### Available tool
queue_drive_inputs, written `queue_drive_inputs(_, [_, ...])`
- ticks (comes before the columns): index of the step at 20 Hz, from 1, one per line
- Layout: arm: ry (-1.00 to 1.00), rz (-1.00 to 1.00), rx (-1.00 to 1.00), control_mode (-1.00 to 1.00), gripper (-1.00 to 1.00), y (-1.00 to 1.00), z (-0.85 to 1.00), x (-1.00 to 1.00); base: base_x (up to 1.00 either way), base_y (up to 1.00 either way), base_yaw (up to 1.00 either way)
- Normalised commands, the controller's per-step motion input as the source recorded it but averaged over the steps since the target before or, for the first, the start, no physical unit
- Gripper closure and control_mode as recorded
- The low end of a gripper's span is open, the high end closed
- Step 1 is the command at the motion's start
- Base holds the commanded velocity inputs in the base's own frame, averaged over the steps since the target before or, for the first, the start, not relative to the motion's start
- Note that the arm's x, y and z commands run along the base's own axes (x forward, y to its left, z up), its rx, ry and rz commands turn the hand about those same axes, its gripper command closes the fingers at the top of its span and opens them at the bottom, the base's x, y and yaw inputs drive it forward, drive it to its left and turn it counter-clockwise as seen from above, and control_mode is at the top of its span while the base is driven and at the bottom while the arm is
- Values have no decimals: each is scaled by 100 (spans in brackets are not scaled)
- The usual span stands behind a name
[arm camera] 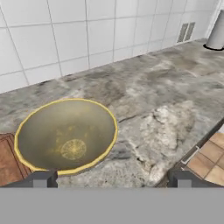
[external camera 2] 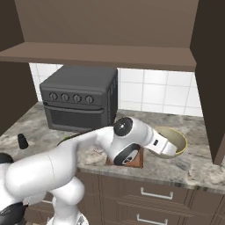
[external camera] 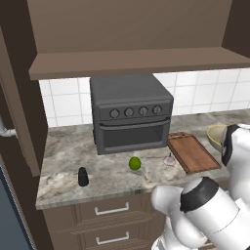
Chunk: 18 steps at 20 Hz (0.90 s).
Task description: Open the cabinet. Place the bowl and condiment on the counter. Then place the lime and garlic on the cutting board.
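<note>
The cabinet (external camera: pixel 136 62) stands open, its doors swung aside and its shelf bare. The pale olive bowl (arm camera: pixel 65 133) sits upright on the marbled counter (arm camera: pixel 166 109), just right of the cutting board (external camera: pixel 193 152). My gripper (arm camera: pixel 113 181) hovers above the counter's front edge, open wide, with nothing between its fingers and the bowl just ahead to the left. The lime (external camera: pixel 135 163) and the garlic (external camera: pixel 169 160) lie on the counter in front of the oven, left of the board. The dark condiment (external camera: pixel 83 177) stands further left near the counter edge.
A grey toaster oven (external camera: pixel 131 113) stands against the tiled wall behind the lime. A grey cylinder (arm camera: pixel 216 30) stands at the counter's far end. Drawers (external camera: pixel 111 211) run below the counter. My arm (external camera 2: pixel 127 145) stretches over the board.
</note>
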Motion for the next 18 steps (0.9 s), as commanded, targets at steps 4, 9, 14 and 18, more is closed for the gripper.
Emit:
queue_drive_inputs(4, [24, 5, 0, -100, -100, 1, 43, -20, 0, 0, 0])
queue_drive_inputs(9, [27, 15, -1, -100, -100, 15, 36, -39, 0, 0, 0])
queue_drive_inputs(14, [21, 13, 0, -100, -100, 40, 32, -54, 0, 0, 0])
queue_drive_inputs(18, [18, 11, -1, -100, -100, 63, 36, -47, 0, 0, 0])
